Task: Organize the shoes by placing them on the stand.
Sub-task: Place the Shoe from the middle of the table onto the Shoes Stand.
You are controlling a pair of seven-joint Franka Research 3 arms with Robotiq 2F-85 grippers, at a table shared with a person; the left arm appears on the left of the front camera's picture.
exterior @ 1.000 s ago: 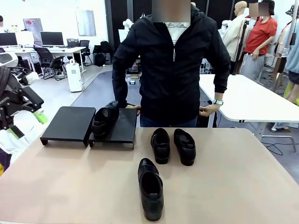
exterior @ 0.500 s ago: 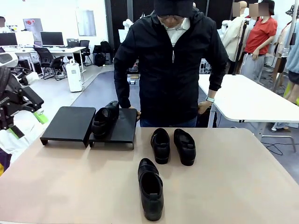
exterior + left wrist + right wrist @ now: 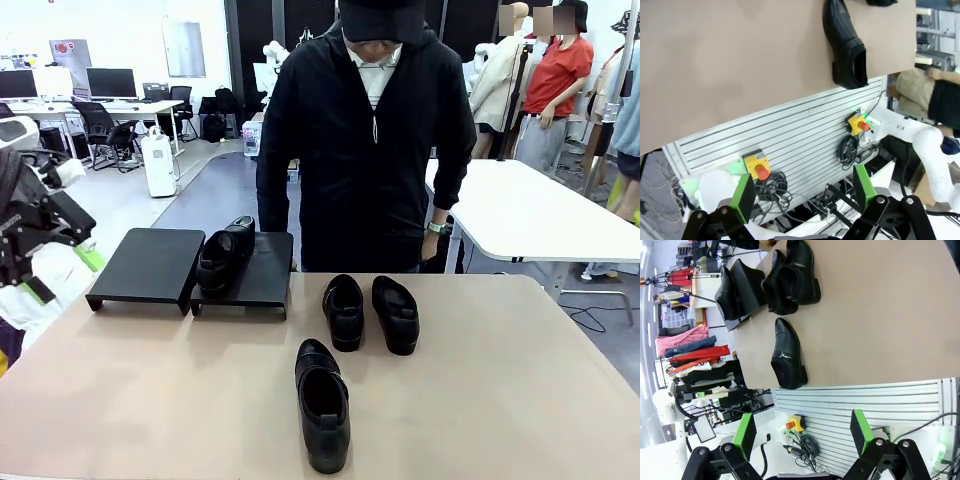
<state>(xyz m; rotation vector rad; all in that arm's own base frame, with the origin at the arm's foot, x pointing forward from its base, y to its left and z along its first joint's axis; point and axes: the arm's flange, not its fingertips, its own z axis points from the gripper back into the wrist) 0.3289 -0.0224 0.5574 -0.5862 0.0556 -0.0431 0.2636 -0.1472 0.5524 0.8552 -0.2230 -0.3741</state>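
Both arms held off the bench [image 3: 520, 380], probably to leave its top free for the person [image 3: 370, 130] standing at the far edge, arms down, hands on nothing. Left gripper [image 3: 804, 192] spread wide, nothing between the green pads, looking in at the near edge from outside it. Right gripper [image 3: 802, 432] likewise wide and empty, aimed along the bench from beyond that same edge.

At the far-left corner, the stand as two platforms side by side. Left platform [image 3: 150, 262] bare. Right platform [image 3: 262, 275] carrying the stand shoe [image 3: 224, 258] lengthwise along its left side, apparently kept over so as to leave room for a partner.

Toward the far edge near the middle, just beside the stand, the left shoe of the pair [image 3: 343, 312] and the right shoe of the pair [image 3: 396, 314], parallel, close but apart.

Alone by the near edge, about midway along it, the near shoe [image 3: 322, 405], heel toward the robot, clear all round.

By judgement: one of four placed, three to go. Near shoe likely the easiest reach for either arm. Shiny leather likely to slip in a shallow pinch, so a grip across the heel collar looks safer.
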